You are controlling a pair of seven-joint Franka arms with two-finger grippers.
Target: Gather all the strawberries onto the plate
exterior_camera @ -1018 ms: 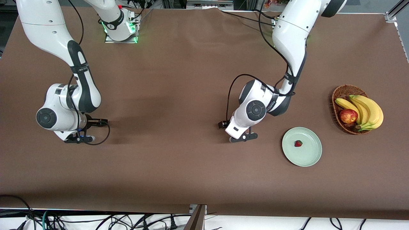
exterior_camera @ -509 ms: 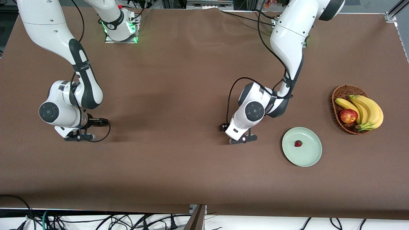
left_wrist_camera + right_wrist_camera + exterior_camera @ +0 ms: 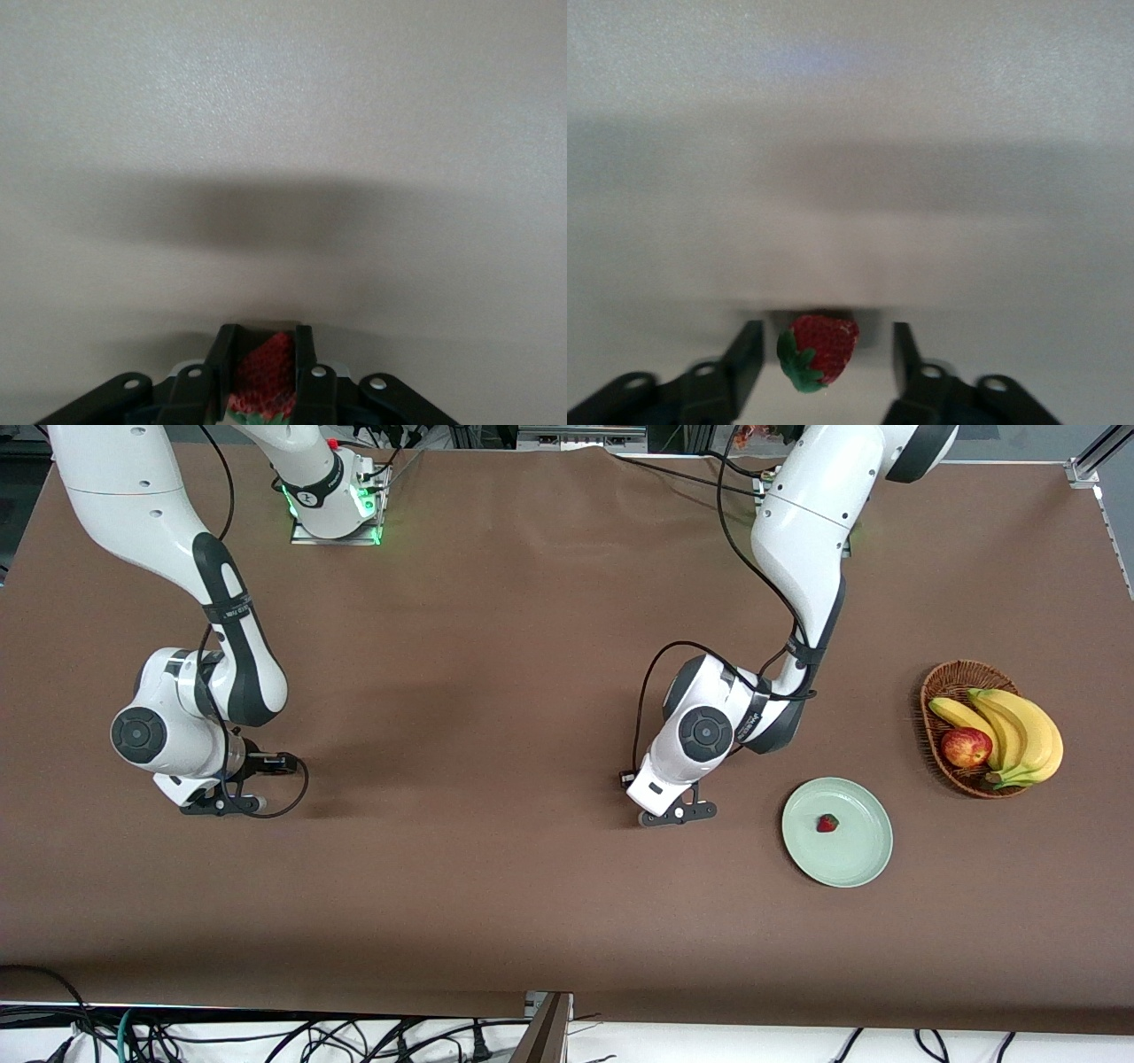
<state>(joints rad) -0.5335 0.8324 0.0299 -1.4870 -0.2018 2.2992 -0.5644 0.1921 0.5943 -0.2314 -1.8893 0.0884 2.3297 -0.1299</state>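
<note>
A: Left gripper (image 3: 678, 815) first. State?

B: Pressed together, pinching a berry (image 3: 266, 367). Low over bare cloth near table centre, slightly toward 4 o'clock.

A: Berry axis?

B: Runs along the fingers (image 3: 224, 354), green cap toward the wrist, tip outward. Squeezed on both flanks, no gap visible.

A: Plate from there?

B: Plate (image 3: 852, 868) at 3 o'clock of the left gripper, near, nothing between. Lies at 4 o'clock on the table. Third berry (image 3: 827, 823) already in it, off-centre toward 10 o'clock of the plate.

A: Right gripper?

B: Right gripper (image 3: 221, 808) down at cloth level, at the table's 9 o'clock end. Spread, straddling a second berry (image 3: 819, 354), a gap on each side, not touching yet. Cap skewed toward one finger, tip outward.

A: Nearer arm to plate?

B: Left, clearly. Right well apart, nearly the whole table to cross toward 3 o'clock.

A: Next move, guess?

B: Probably lift and carry toward 3 o'clock, release over the plate. Risk: landing on the third berry.

A: Changes from a second ago?

B: Both jaws narrower. Left gone from wide to clamped. Right partway in, not seated. Left wrist shifted slightly toward 3 o'clock. Third berry and plate unmoved.

A: Clutter?

B: Basket (image 3: 943, 682) at 3 o'clock, with bananas (image 3: 1028, 735) and apple (image 3: 966, 747). Not task items.
</note>
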